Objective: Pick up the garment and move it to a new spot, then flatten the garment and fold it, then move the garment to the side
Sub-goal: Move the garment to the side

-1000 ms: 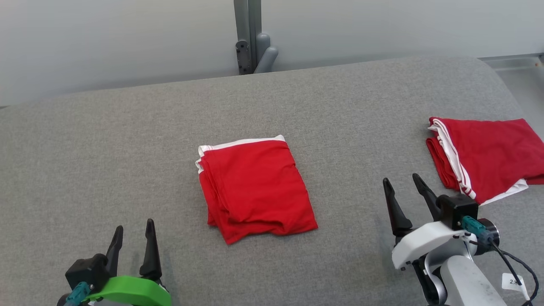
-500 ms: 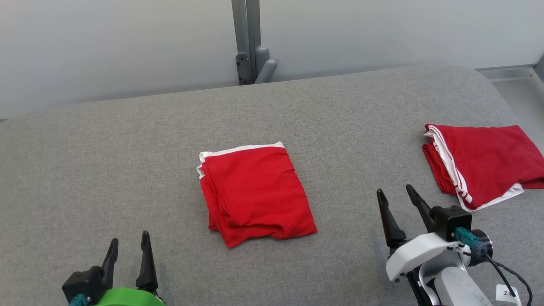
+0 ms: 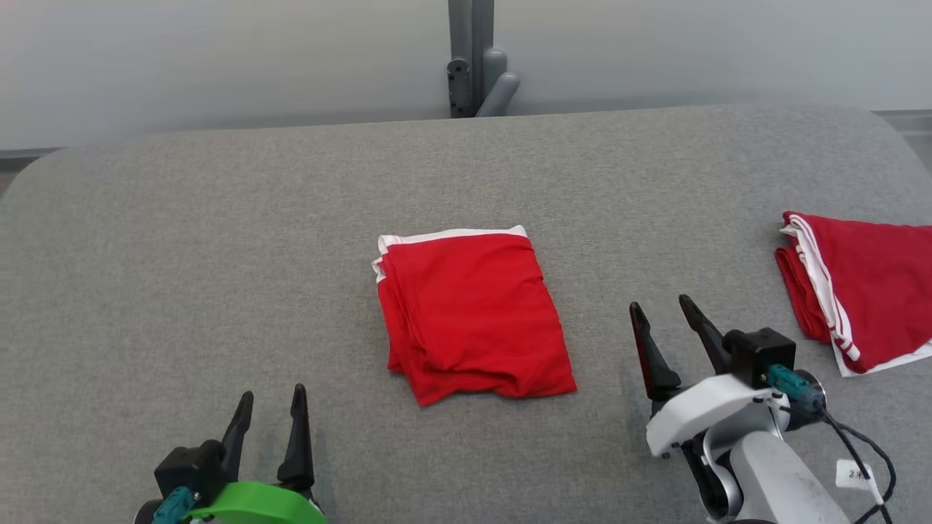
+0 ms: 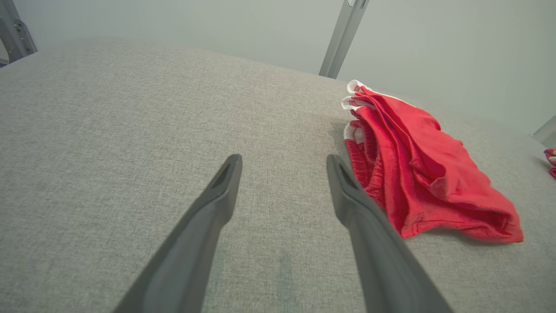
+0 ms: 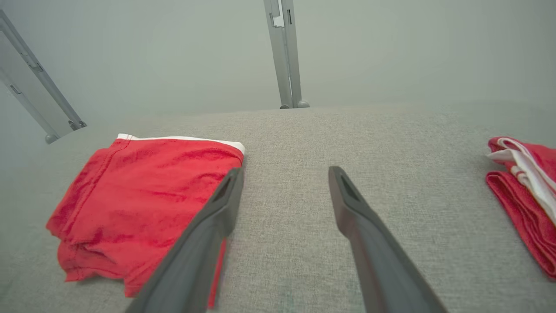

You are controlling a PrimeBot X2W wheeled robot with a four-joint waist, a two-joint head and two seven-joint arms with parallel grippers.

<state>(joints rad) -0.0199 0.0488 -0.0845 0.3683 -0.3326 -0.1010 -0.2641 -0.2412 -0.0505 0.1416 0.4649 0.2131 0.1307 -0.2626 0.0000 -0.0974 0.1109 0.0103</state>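
A red garment (image 3: 473,313) with a white band along its far edge lies folded into a rectangle in the middle of the grey padded table (image 3: 218,255). My left gripper (image 3: 273,394) is open near the front edge, left of the garment and apart from it. In the left wrist view the garment (image 4: 417,174) lies right of my open left gripper (image 4: 283,161). My right gripper (image 3: 661,304) is open on the garment's right, with a gap between them. The right wrist view shows the garment (image 5: 143,195) left of my open right gripper (image 5: 285,171).
A second folded red garment with white stripes (image 3: 866,284) lies at the table's right edge, also in the right wrist view (image 5: 525,187). A grey metal post (image 3: 470,58) stands behind the table against a pale wall. Bare grey fabric stretches left of the middle garment.
The whole head picture has shifted to the right, so the camera has moved. Both grippers stay open. The right gripper now stands somewhat nearer the middle garment. Neither garment has changed shape.
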